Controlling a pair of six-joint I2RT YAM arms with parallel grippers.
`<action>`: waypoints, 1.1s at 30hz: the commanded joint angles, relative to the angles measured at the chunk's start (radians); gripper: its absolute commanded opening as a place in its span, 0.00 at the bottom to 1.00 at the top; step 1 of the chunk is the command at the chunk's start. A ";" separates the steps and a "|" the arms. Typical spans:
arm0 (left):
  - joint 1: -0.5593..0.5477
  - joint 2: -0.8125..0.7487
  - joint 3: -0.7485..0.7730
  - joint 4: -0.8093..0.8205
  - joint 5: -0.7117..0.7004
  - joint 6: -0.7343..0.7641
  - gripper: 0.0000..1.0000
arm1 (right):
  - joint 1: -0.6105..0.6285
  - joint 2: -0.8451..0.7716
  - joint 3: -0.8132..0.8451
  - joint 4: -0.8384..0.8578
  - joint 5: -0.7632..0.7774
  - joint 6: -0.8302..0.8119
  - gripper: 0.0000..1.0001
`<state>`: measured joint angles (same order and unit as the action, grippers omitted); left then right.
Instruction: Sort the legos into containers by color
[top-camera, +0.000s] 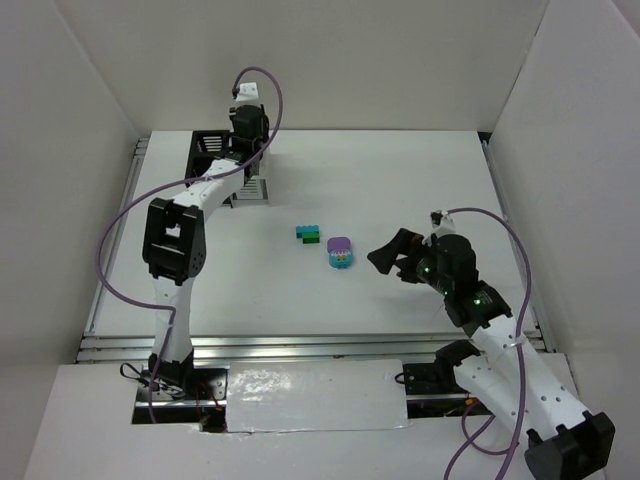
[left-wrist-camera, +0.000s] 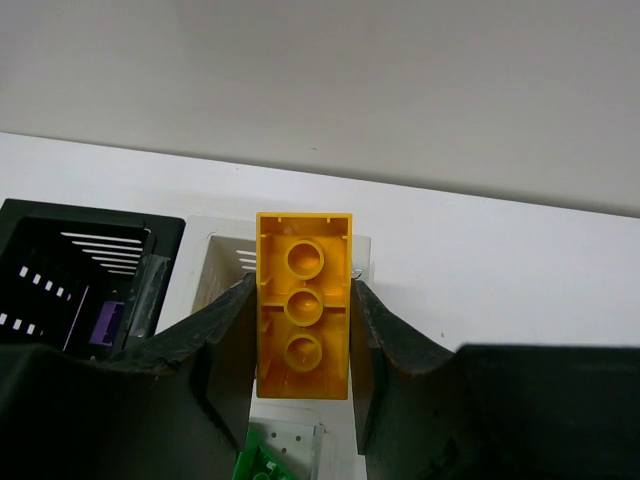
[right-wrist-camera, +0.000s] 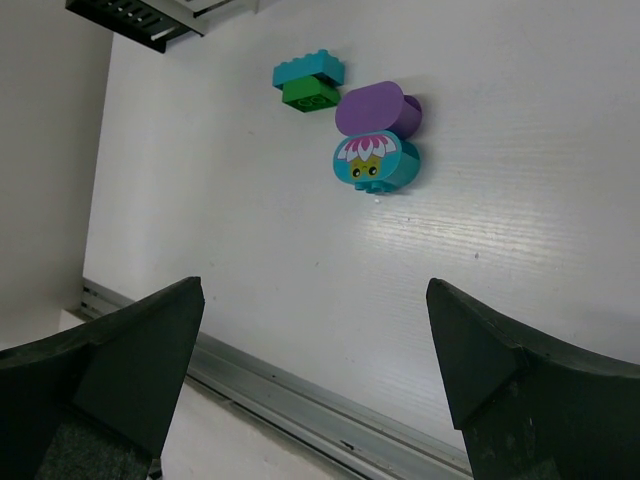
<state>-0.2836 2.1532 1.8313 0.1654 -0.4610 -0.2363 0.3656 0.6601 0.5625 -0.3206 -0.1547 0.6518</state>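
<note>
White table (top-camera: 400, 180), white walls (top-camera: 320, 60), metal rail (top-camera: 300, 347)

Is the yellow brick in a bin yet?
No. The yellow brick sits clamped between the left fingers, above the white bin.

The two joined bins (top-camera: 222, 160) stand at the far left of the table (top-camera: 400, 180). My left gripper (left-wrist-camera: 302, 295) holds a brick (left-wrist-camera: 303, 340) over the right-hand bin (left-wrist-camera: 215, 265), where another brick (left-wrist-camera: 262, 465) lies; a third brick (left-wrist-camera: 105, 323) lies in the left-hand bin (left-wrist-camera: 60, 215). Mid-table, a stacked pair (top-camera: 309, 234) sits just behind and left of a rounded piece (top-camera: 340, 251), my right gripper (top-camera: 392, 257) to their right.
</note>
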 joint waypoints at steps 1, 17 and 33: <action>0.009 0.037 0.030 0.108 -0.018 0.034 0.15 | -0.005 0.012 0.028 0.060 -0.003 -0.023 1.00; 0.043 0.086 -0.017 0.210 -0.028 0.045 0.54 | -0.004 0.107 0.060 0.077 -0.022 -0.034 1.00; 0.046 -0.031 -0.119 0.230 -0.050 -0.009 0.88 | -0.004 0.124 0.057 0.095 -0.054 -0.015 1.00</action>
<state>-0.2405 2.2269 1.7367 0.3374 -0.5003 -0.2165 0.3656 0.7795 0.5777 -0.2783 -0.1997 0.6346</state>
